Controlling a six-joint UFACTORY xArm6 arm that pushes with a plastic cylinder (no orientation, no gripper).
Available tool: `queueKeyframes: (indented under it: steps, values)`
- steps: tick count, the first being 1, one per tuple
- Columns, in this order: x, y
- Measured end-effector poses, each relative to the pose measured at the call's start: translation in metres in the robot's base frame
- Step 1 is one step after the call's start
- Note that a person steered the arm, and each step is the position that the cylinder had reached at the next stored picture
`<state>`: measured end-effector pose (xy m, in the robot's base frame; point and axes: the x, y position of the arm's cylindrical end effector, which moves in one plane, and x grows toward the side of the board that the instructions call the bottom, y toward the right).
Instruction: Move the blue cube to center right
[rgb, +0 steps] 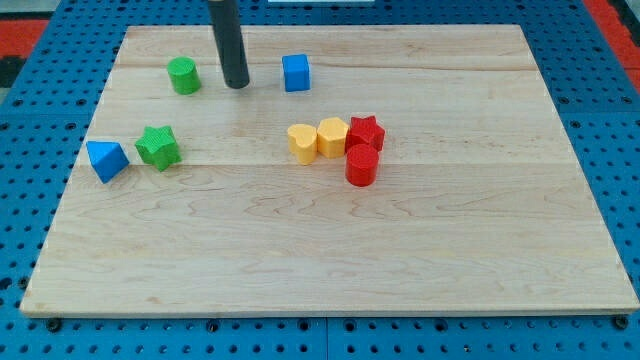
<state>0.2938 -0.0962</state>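
Note:
The blue cube (296, 72) sits near the view's top, a little left of the board's middle. My tip (237, 85) rests on the board to the cube's left, a short gap away, not touching it. The dark rod rises from the tip out of the view's top edge. A green cylinder (183, 76) stands to the left of my tip.
A blue triangular block (106, 159) and a green star (158, 146) lie at the view's left. Two yellow blocks (302, 141) (332, 136), a red star (365, 132) and a red cylinder (362, 165) cluster near the centre. The wooden board (480, 240) lies on blue pegboard.

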Motion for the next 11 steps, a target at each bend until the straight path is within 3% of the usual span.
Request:
queueKeyframes:
  steps: [2, 5, 7, 8, 9, 10, 11]
  values:
    - [-0.01, 0.189]
    - [-0.013, 0.282]
    - [-0.066, 0.225]
    - [0.019, 0.242]
    - [0.078, 0.231]
    - [0.108, 0.279]
    - [0.134, 0.259]
